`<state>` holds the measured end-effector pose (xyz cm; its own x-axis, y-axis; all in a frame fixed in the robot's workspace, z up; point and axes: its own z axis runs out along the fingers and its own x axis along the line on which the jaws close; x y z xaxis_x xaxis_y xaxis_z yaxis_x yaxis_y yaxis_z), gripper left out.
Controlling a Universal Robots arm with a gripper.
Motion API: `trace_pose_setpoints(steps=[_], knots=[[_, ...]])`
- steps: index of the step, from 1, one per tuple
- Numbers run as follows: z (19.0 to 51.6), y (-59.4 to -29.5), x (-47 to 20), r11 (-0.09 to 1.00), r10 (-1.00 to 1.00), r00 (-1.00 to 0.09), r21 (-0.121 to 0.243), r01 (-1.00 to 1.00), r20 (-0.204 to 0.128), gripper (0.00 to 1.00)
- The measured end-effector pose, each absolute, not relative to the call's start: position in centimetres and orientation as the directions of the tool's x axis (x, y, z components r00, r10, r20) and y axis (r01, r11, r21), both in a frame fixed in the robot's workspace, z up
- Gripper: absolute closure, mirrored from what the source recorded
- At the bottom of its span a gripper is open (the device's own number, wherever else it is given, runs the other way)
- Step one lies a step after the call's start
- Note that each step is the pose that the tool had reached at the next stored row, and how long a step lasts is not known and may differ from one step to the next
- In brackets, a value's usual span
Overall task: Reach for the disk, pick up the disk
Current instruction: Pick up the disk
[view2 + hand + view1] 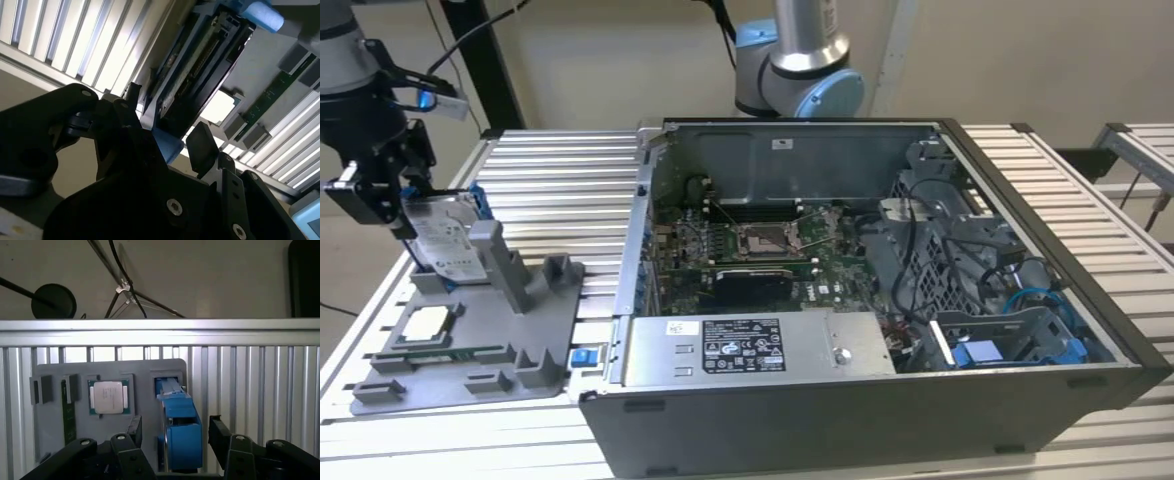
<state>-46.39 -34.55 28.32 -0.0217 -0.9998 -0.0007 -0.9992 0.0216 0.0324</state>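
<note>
Flat silver-grey metal slab for the disk (443, 250), with a white printed label on the broad face and a blue rail (478, 203) down the edge toward the exterior view's right. Stands on edge in a slot of the grey tray (540, 325) on the ribbed bench (547, 165), at the exterior view's left, beside the open computer case (881, 400). Shares the tray with a square processor chip (427, 322) (lying flat, nearer the camera).

Hard to see whole. Upper part covered in the exterior view by the black claw (175, 429), lower edge sunk in the slot. In the first wrist view, little beyond the blue rail seen end-on. In the second wrist view, a dark side with a connector strip, blurred and partly behind the claw body.

Long axis close to upright as far as the exterior view tells, with the labelled face turned toward that camera.

Claw spread open, one finger (134, 429) on each side of the blue rail. A sliver of gap on both sides in the first wrist view, so no grip on the disk yet.
</note>
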Motion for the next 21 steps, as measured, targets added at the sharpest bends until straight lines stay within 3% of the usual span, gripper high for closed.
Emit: trace_pose_setpoints(steps=[21], knots=[[25.8, -34.6, -46.4, 0.015, -1.000, -0.015, 0.033, -0.999, -0.008, 0.00]])
